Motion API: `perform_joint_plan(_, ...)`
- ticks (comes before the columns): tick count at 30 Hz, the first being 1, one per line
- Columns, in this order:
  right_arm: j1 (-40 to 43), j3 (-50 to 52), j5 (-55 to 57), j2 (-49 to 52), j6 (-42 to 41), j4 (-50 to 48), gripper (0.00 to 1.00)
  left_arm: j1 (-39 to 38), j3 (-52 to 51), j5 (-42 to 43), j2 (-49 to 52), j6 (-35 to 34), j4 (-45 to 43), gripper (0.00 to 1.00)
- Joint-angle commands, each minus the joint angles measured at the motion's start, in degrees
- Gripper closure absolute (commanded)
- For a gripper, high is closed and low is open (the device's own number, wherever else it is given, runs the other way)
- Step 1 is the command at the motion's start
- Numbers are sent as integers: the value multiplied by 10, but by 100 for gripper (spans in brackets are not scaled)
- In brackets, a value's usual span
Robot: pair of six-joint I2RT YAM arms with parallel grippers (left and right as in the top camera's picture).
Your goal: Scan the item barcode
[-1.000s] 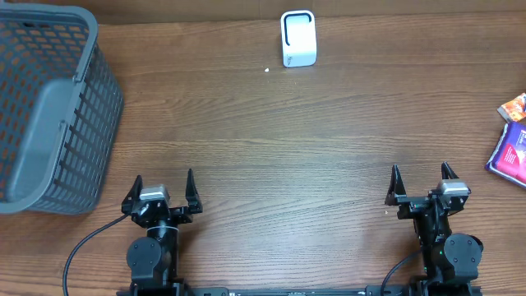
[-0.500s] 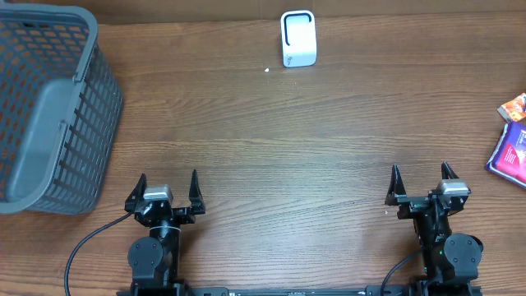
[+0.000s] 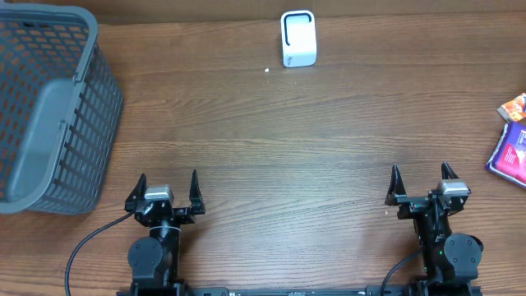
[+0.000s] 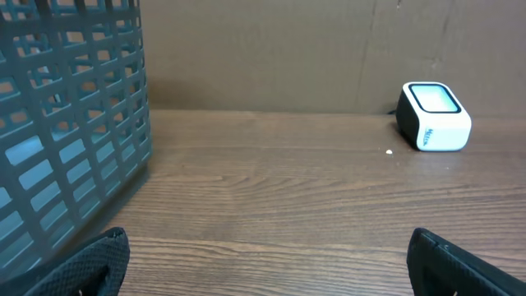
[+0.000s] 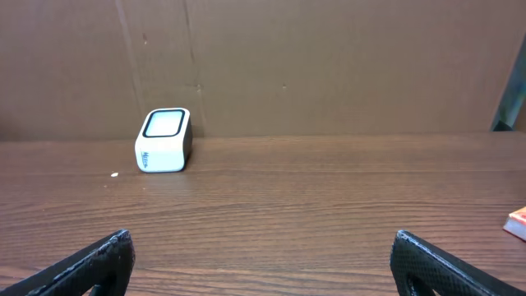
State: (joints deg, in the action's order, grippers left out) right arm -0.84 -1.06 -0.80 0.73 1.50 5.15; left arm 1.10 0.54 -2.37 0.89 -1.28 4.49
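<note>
- Wood-grain table [image 3: 312, 148], brown and matte; plain cardboard wall behind it in the wrist views.
- Left gripper [image 3: 168, 178] at 7 o'clock, right gripper [image 3: 419, 171] at 5 o'clock: both spread wide, holding nothing.
- Purple packet [image 3: 509, 156] at 3 o'clock, cut by the frame edge; flat, glossy, probably soft film. Orange packet [image 3: 514, 107] just beside it.
- Scanner [image 3: 298, 39] at 12 o'clock: small white box, rounded corners, dark-rimmed window.
- Grey basket [image 3: 90, 115] at 9 o'clock, rigid plastic lattice.
- Judged step: right arm fetches a packet. Pinch an edge, keep the film flat, leave the barcode uncovered; barcode side not visible.
</note>
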Motion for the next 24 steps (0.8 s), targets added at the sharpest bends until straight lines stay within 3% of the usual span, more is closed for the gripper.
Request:
perform_joint_plan(1, -3, 6, 5, -6, 0, -3, 0, -4, -3, 3, -7, 13, 0, 0)
perform_joint_plan(24, -3, 6, 5, -6, 0, -3, 0, -4, -3, 9, -7, 13, -1, 0)
